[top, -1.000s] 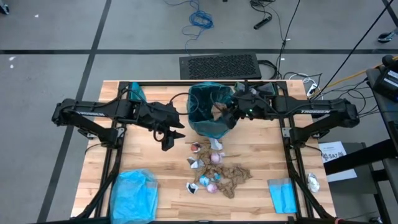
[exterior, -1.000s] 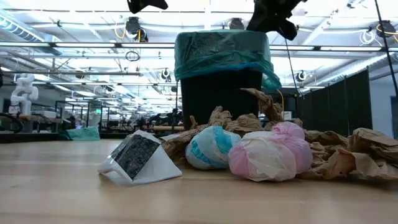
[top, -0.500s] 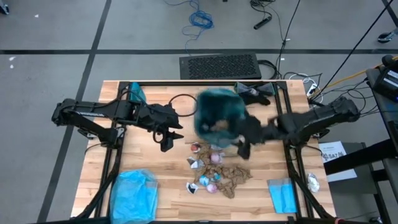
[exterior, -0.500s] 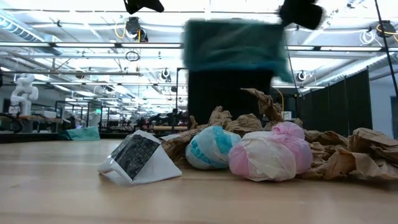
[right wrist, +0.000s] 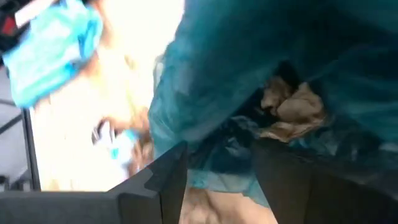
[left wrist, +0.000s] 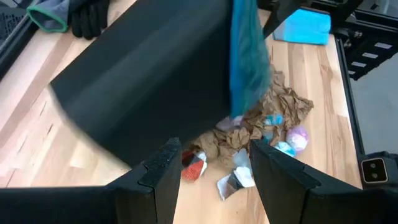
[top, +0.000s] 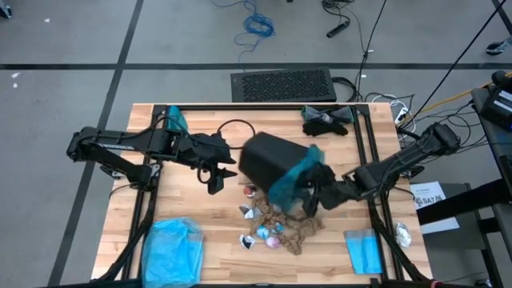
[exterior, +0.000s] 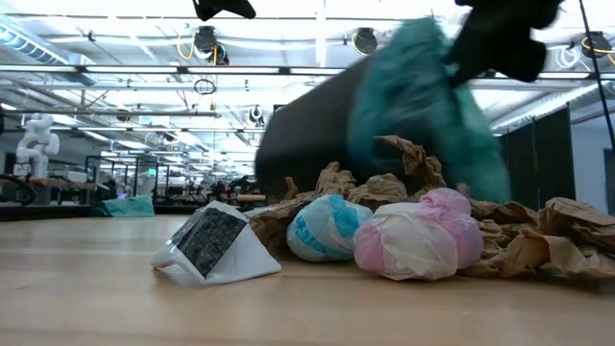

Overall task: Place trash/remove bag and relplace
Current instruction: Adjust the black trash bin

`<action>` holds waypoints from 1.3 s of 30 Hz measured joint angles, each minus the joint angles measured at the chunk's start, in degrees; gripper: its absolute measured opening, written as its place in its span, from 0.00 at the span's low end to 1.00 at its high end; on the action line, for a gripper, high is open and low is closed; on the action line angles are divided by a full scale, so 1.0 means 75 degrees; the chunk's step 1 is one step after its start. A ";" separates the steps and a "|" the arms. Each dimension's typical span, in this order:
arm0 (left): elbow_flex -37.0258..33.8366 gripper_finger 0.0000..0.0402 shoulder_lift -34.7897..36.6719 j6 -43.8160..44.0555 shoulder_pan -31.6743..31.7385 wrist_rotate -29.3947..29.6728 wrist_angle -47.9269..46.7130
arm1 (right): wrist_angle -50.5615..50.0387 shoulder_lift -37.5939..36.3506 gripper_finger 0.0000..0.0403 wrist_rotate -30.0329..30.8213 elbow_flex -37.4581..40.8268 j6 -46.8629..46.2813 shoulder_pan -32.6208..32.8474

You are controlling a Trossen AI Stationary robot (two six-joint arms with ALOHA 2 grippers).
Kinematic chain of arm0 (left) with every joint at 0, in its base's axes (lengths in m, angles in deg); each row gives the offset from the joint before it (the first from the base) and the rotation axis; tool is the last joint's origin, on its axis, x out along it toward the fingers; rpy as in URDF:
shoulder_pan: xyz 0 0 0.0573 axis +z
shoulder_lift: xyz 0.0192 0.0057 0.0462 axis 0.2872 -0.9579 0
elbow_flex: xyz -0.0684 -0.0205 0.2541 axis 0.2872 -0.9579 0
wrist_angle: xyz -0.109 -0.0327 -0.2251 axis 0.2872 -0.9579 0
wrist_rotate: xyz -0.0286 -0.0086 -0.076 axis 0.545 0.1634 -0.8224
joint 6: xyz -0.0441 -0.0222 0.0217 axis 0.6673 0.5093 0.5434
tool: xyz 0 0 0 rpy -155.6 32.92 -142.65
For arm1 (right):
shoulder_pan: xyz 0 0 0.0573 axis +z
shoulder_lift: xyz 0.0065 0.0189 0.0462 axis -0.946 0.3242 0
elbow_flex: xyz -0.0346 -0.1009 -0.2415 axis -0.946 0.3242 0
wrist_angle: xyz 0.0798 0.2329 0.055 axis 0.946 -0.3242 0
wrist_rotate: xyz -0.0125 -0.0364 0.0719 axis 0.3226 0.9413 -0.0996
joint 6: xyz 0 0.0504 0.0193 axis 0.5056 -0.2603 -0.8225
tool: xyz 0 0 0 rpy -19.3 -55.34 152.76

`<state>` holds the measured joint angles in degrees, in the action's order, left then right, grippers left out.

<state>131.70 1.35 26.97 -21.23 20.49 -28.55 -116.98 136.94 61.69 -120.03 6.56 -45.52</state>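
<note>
Bin point(top: 268, 158) lies tipped at centre frame in the high view, base toward the upper left, mouth toward the lower right, the teal bag point(top: 292, 181) trailing from it over the trash point(top: 282, 225) on the desk point(top: 200, 208). The right hand point(top: 314, 200) sits against the bag; whether it grips, I cannot tell. The right wrist view alone shows brown paper point(right wrist: 292, 109) inside the bag. The left hand point(top: 218, 178), fingers parted, hangs left of the bin.

The bin point(top: 268, 158) is plain black, its liner bag point(top: 292, 180) a see-through dark teal. In the lower middle of the high view the trash point(top: 280, 224) mixes brown netted paper with white, pink and pale blue wrappers. Lower left lies a sky-blue plastic bag point(top: 172, 250). The table point(top: 200, 208) is pale striped wood.
</note>
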 joint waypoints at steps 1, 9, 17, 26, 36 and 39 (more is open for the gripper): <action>0.0000 0.46 0.0001 0.0002 0.0000 0.0003 0.0044 | 0.0038 -0.0006 0.42 0.0003 -0.0092 0.0211 -0.0135; 0.0000 0.46 0.0102 0.0132 -0.0050 0.0018 0.0608 | 0.0181 -0.0002 0.42 -0.0044 -0.0326 0.1056 -0.0739; 0.0012 0.46 0.0050 -0.0426 -0.0041 0.1546 -0.0078 | 0.0692 -0.0007 0.42 0.0366 -0.0368 0.0444 -0.0590; -0.0017 0.46 -0.0382 -0.1460 0.1013 0.1420 -0.1026 | 0.1093 -0.0023 0.42 0.1503 -0.0368 -0.0805 0.0610; -0.1762 0.46 -0.0362 -0.1731 0.2341 0.0159 -0.0884 | 0.1710 0.0190 0.42 0.2324 -0.0368 -0.0846 0.0846; -0.2371 0.46 -0.0325 -0.1659 0.2503 -0.0179 -0.0075 | 0.1762 0.0429 0.42 0.2299 -0.0365 -0.0849 0.0730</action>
<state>113.92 -1.09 14.52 -2.45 19.15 -29.11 -103.77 140.16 78.93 -122.77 0.20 -40.04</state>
